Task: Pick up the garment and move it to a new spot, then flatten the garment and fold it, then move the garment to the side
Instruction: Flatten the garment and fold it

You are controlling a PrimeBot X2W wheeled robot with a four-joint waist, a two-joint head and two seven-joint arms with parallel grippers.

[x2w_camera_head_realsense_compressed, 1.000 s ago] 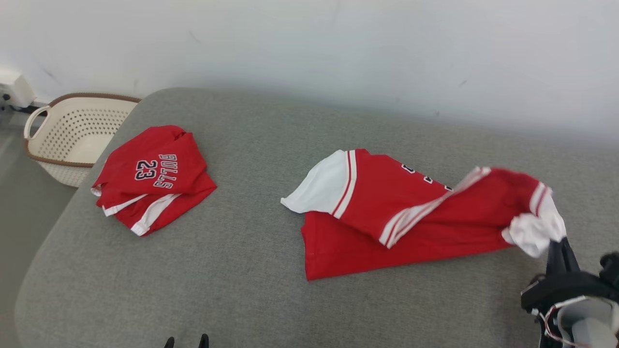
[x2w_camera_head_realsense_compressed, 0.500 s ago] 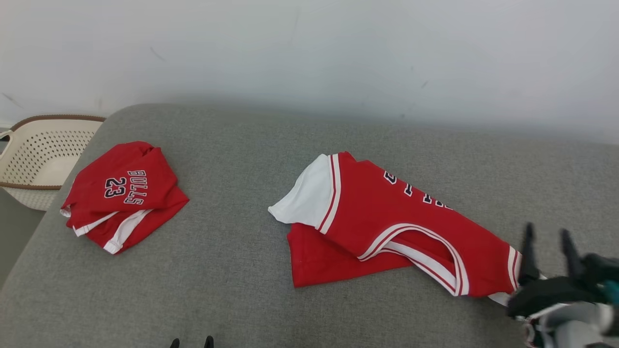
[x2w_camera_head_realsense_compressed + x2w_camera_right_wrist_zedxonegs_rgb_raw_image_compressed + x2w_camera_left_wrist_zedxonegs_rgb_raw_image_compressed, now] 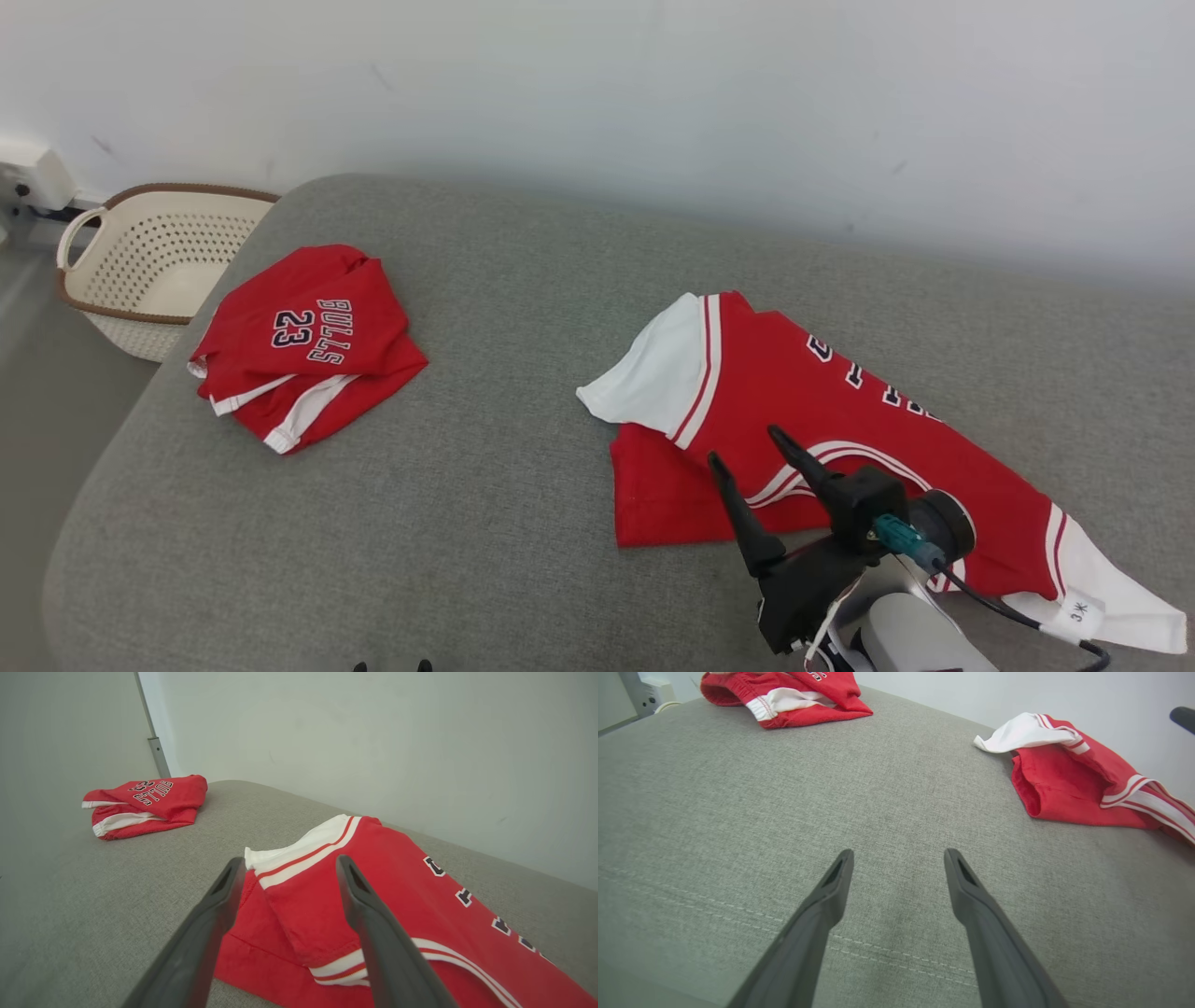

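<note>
The garment [image 3: 840,411] is a red shirt with white sleeves and dark letters. It lies on the grey cushion [image 3: 485,485] right of centre, its body doubled over itself and one white sleeve [image 3: 1111,607] reaching the near right. My right gripper [image 3: 744,445] hovers open over its near left edge, holding nothing. In the right wrist view the open gripper [image 3: 290,858] points across the shirt [image 3: 373,882] toward its other white sleeve. My left gripper [image 3: 899,852] is open above bare cushion, well left of the shirt [image 3: 1069,788]; its fingertips [image 3: 359,665] peek over the head view's bottom edge.
Folded red shorts [image 3: 308,355] marked BULLS 23 lie on the cushion's far left. A cream perforated basket [image 3: 140,271] stands on the floor beyond that rounded left edge. A pale wall runs behind the cushion.
My right gripper has opened and let go of the white sleeve. The shirt has dropped flat. The gripper has swung left over the shirt's near edge. The head camera also shifted.
</note>
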